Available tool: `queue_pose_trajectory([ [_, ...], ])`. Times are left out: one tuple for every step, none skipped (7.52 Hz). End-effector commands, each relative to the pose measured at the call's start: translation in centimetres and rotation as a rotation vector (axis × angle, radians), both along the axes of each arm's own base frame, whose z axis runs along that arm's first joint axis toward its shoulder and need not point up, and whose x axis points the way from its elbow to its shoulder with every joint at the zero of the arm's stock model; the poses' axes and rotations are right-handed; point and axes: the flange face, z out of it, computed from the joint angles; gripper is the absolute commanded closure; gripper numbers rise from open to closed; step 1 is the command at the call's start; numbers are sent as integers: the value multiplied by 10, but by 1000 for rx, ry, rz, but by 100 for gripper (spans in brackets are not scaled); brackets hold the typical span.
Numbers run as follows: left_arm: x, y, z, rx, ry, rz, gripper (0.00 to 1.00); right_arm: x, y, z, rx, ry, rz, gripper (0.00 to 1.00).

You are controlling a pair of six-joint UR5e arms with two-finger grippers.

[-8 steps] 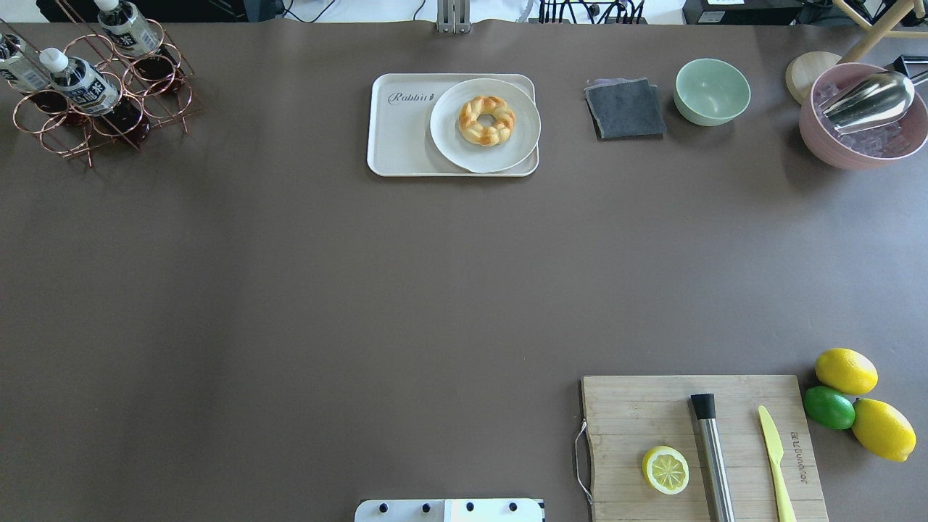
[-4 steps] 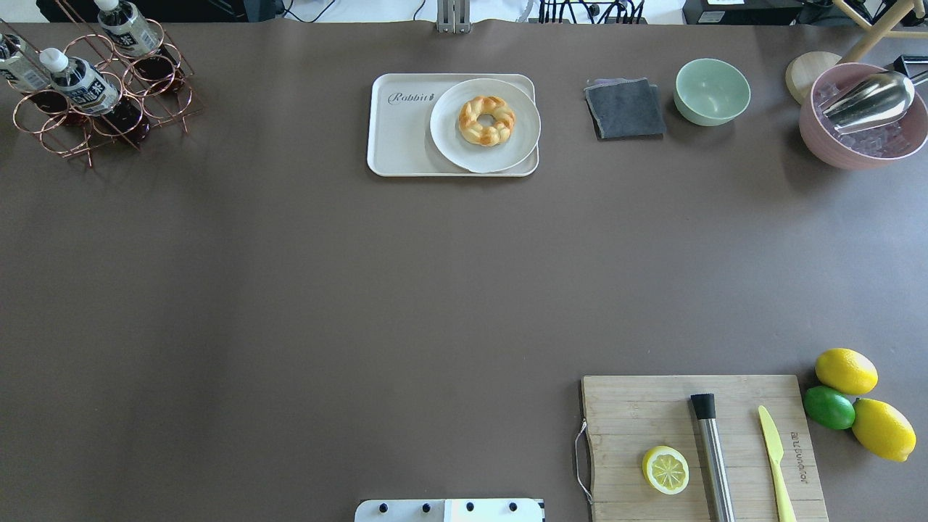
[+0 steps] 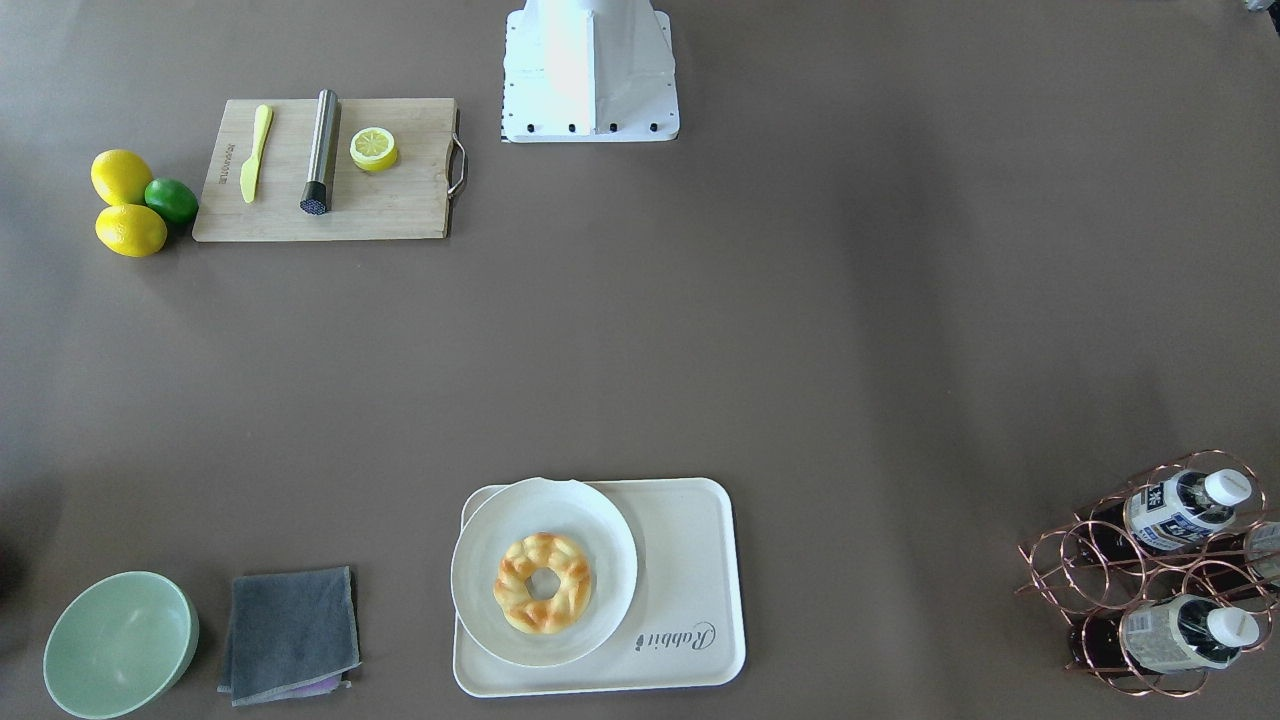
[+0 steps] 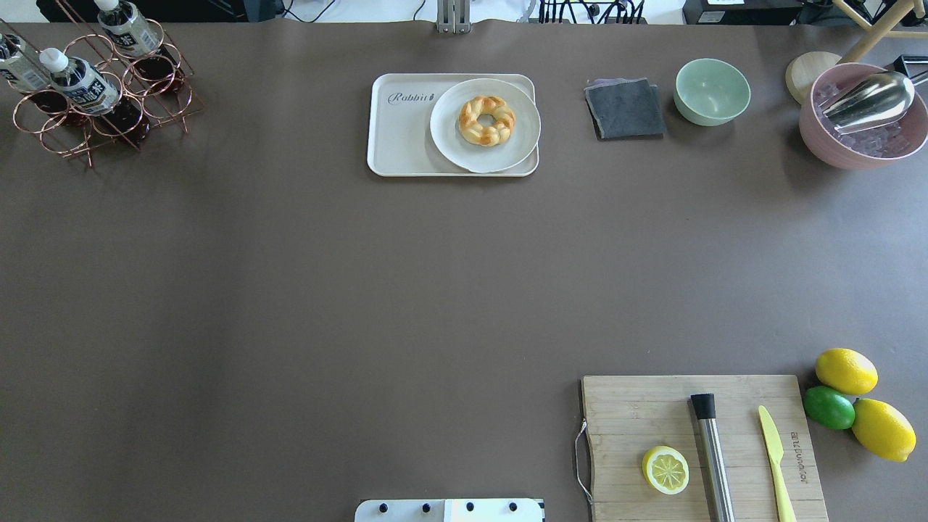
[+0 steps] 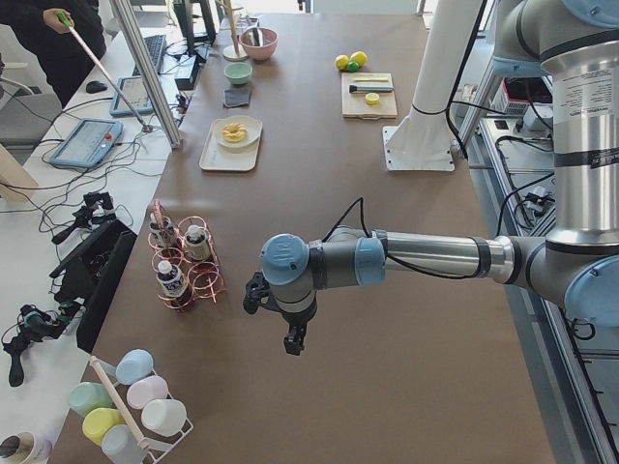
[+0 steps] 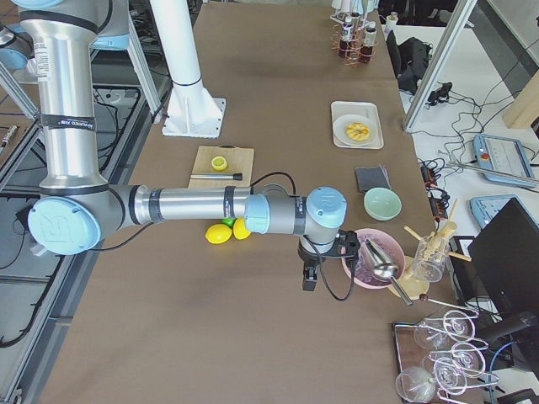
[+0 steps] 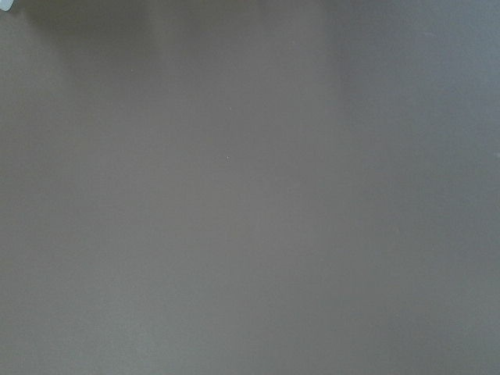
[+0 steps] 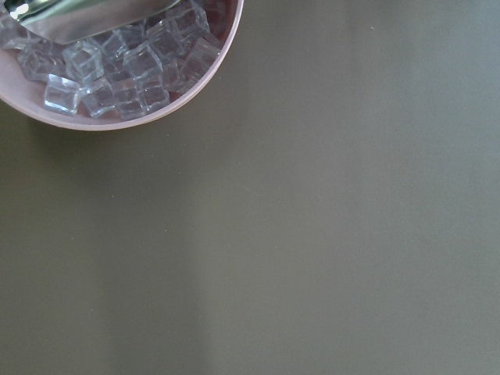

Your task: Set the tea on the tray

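Note:
The tea (image 4: 87, 87), a small bottle with a white cap and a dark label, lies in a copper wire rack (image 4: 156, 101) at the table's far left corner; it also shows in the front-facing view (image 3: 1168, 512). The cream tray (image 4: 400, 141) with grey "Rabbit" script sits far centre. My left gripper (image 5: 290, 340) hangs over bare table outside the rack, seen only in the exterior left view. My right gripper (image 6: 308, 279) hangs beside a pink bowl, seen clearly only in the exterior right view. I cannot tell if either is open or shut.
A white plate (image 4: 453, 148) with a braided pastry (image 4: 486, 120) fills the tray's right part. Two pale-labelled bottles (image 4: 125, 27) share the rack. A grey cloth (image 4: 625, 109), green bowl (image 4: 712, 90), pink ice bowl (image 4: 819, 138), cutting board (image 4: 631, 420) and lemons (image 4: 846, 370) lie on the right.

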Motion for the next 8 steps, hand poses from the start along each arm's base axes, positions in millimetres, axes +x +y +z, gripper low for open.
queue_pose_trajectory([
  [0, 0, 2, -4, 0, -1, 3, 1, 1, 2, -2, 1, 0, 0],
  [0, 1, 2, -6, 0, -1, 3, 0, 2, 2, -4, -1, 0, 0],
  [0, 1, 2, -6, -1, -1, 3, 0, 3, 3, -5, -1, 0, 0],
  [0, 1, 2, -6, -1, -1, 3, 0, 3, 2, -4, -2, 0, 0],
  [0, 1, 2, -6, -1, -1, 3, 0, 3, 3, -5, -2, 0, 0],
  [0, 1, 2, -5, -1, 0, 3, 0, 3, 3, -5, -2, 0, 0],
  [0, 0, 0, -1, 0, -1, 3, 0, 2, 0, 1, -2, 0, 0],
  [0, 0, 2, -4, 0, -1, 3, 0, 1, -4, 7, -3, 1, 0],
])
